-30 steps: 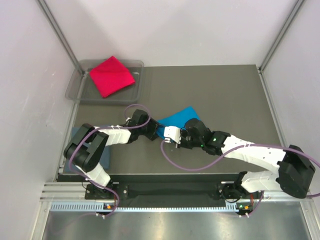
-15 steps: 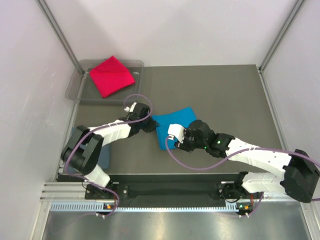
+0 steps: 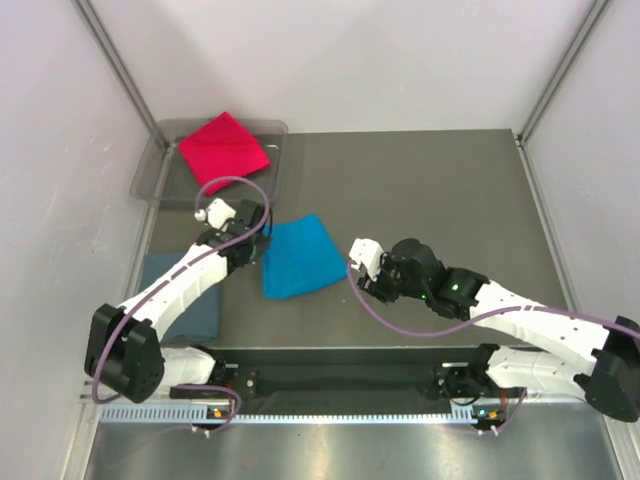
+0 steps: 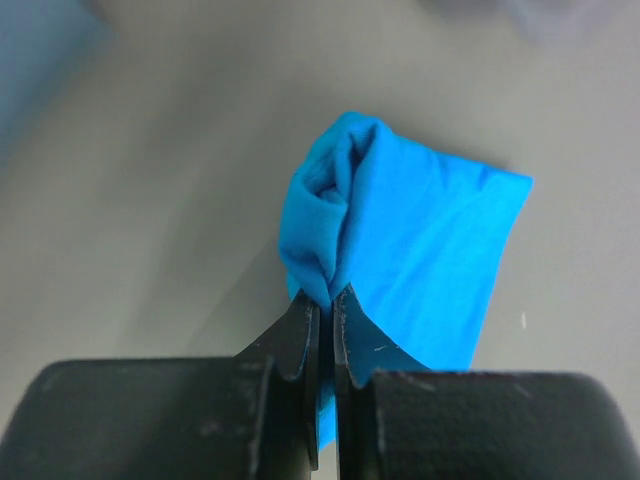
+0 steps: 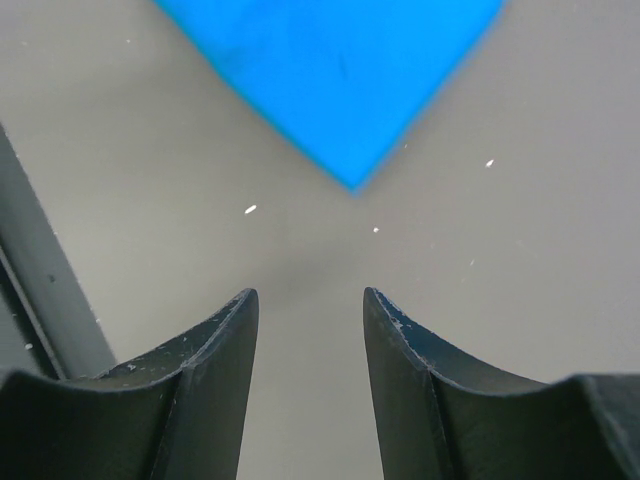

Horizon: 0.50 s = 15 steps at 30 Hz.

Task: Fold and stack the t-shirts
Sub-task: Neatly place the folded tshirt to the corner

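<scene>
Tray [image 3: 150, 175] at the far left corner of the counter [image 3: 430, 190], holding the folded red shirt [image 3: 224, 152]. Blue shirt [image 3: 297, 257] lies on the counter, nearer the arm bases than the tray and just off its right end. Left tool [image 4: 322, 302], fingers pressed together, pinches a bunched corner of the blue shirt on the tray side. Right tool [image 5: 305, 300], fingers spread and empty, hangs over the counter just beside the blue shirt's pointed corner away from the tray. Grey shirt [image 3: 190, 310] lies flat, well nearer the bases than the tray, partly under the left arm [image 3: 175, 290].
</scene>
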Each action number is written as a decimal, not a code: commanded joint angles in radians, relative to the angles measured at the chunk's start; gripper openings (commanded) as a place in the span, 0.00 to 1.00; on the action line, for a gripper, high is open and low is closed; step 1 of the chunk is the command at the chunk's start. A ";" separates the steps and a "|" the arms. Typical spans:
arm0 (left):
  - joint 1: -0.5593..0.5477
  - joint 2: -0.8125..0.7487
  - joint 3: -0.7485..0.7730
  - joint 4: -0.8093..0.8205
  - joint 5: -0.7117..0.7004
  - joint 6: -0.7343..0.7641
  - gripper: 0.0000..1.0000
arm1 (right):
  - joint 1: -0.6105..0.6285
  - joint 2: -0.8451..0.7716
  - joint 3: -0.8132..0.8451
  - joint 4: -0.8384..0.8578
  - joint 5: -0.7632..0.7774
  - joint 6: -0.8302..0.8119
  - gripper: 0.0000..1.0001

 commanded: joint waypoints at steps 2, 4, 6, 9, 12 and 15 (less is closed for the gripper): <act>0.105 -0.053 0.121 -0.176 -0.161 0.062 0.00 | -0.013 -0.043 0.056 -0.040 -0.005 0.066 0.46; 0.142 -0.043 0.154 -0.232 -0.174 0.076 0.00 | -0.013 -0.060 0.047 -0.035 -0.014 0.078 0.47; 0.194 -0.036 0.195 -0.260 -0.197 0.093 0.00 | -0.012 -0.065 0.049 -0.040 -0.014 0.081 0.46; 0.256 -0.039 0.221 -0.263 -0.210 0.128 0.00 | -0.013 -0.068 0.053 -0.052 -0.011 0.075 0.46; 0.309 -0.030 0.261 -0.294 -0.238 0.125 0.00 | -0.013 -0.068 0.058 -0.069 -0.008 0.070 0.46; 0.358 -0.019 0.310 -0.347 -0.272 0.084 0.00 | -0.013 -0.072 0.061 -0.081 -0.006 0.070 0.46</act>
